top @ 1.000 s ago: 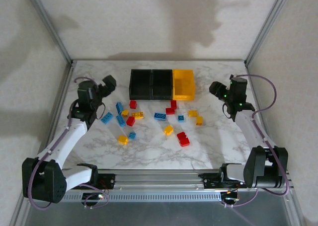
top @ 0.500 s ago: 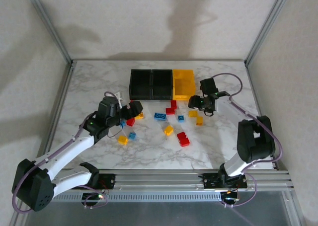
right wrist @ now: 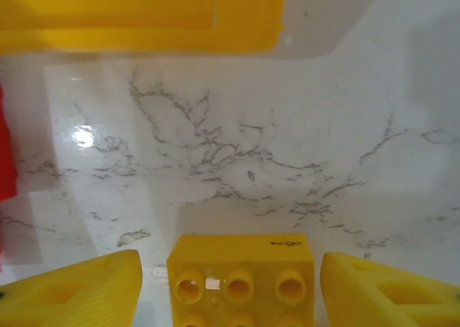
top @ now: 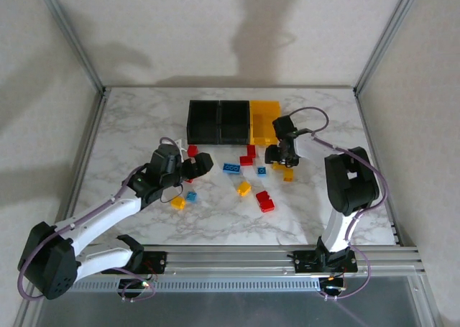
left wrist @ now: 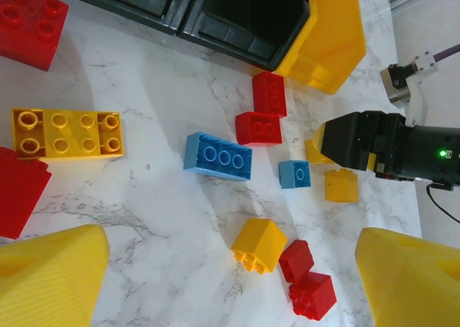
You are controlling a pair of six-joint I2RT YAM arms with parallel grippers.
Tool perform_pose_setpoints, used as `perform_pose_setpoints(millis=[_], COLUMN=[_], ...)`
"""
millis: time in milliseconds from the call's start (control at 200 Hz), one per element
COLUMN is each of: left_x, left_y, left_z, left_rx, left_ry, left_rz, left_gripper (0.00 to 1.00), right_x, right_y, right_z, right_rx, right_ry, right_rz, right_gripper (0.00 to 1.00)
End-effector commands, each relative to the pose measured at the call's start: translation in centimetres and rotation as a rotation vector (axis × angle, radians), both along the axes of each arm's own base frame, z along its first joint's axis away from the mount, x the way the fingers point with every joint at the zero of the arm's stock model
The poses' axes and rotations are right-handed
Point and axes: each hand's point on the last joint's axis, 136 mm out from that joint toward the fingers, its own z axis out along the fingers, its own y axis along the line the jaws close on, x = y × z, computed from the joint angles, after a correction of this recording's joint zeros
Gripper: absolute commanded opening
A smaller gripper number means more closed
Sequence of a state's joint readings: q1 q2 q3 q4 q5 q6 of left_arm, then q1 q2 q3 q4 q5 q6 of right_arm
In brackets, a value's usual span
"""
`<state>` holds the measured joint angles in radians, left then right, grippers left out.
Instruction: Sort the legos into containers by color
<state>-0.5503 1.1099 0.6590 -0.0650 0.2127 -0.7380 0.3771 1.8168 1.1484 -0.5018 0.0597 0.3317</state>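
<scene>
Both arms have swung in from the table's side edges. The left gripper (top: 200,164) now hovers at the 9 o'clock side of the scattered blue, red and yellow studded plastic lego bricks (top: 231,168). The right gripper (top: 276,156) sits at their 2 o'clock side, just at 6 o'clock of the yellow open-top plastic bin (top: 264,113).

From overhead the whole row reads clearly, with two black open-top plastic bins (top: 218,123) joined at 9 o'clock of the yellow one. The arm crowds the right gripper's spot there.

The right wrist view makes it plain: a yellow studded brick (right wrist: 241,266) lies flat on the white marble tabletop (right wrist: 237,162) between the yellow fingers (right wrist: 79,291). A thin gap shows on each side, so the jaws are apart and not gripping. The yellow bin's wall lies at 12 o'clock.

The left wrist view shows that gripper's jaws spread wide and empty, with a tilted yellow brick (left wrist: 257,242) just beyond them at 12 o'clock.
</scene>
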Motion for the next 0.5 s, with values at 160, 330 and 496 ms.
perform_pose_setpoints(millis=[160,330,496], left_x=[0.4,0.6,0.7], left_y=[-0.2,-0.1,0.2], left_z=[0.1,-0.3,-0.7], left_rx=[0.007,0.014,0.017], left_ry=[0.006,0.012,0.017], left_rz=[0.016,0.028,0.054], left_gripper=[0.89,0.89,0.89], right_x=[-0.3,0.1,1.0], right_y=[0.2,0.7,1.3], right_z=[-1.0,-0.3,3.3], right_rx=[-0.028,-0.019,-0.018], right_ry=[0.046,0.041,-0.022], right_rz=[0.026,0.035,0.042], right_gripper=[0.58,0.41,0.37])
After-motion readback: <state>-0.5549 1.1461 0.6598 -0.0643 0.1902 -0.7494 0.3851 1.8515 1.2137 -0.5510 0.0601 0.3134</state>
